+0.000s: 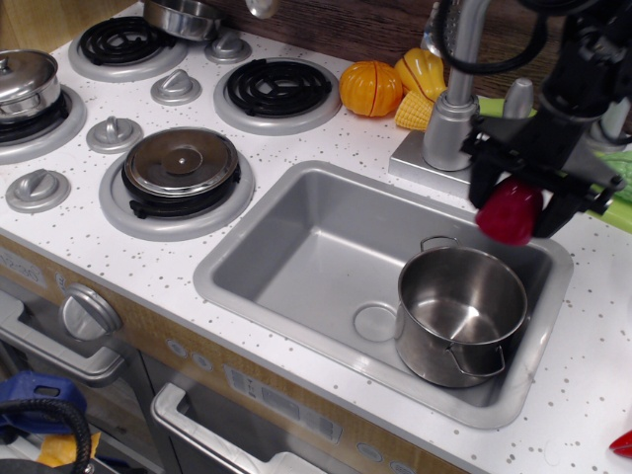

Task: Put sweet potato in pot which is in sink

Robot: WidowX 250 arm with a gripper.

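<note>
A black gripper [513, 202] clasps the sweet potato [510, 211] by its sides above the pot [460, 313]; the glossy, light, rigid toy looks slippery.

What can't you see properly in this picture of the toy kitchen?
- Top of the sweet potato: covered by the gripper holding it.
- Most of the robot arm: cut off by the top edge.
- Sink floor behind the pot: hidden by the pot.
- Red thing at the bottom right corner: cut off by the edge, can't tell what it is.
- Faucet top: cut off at the top edge.
</note>
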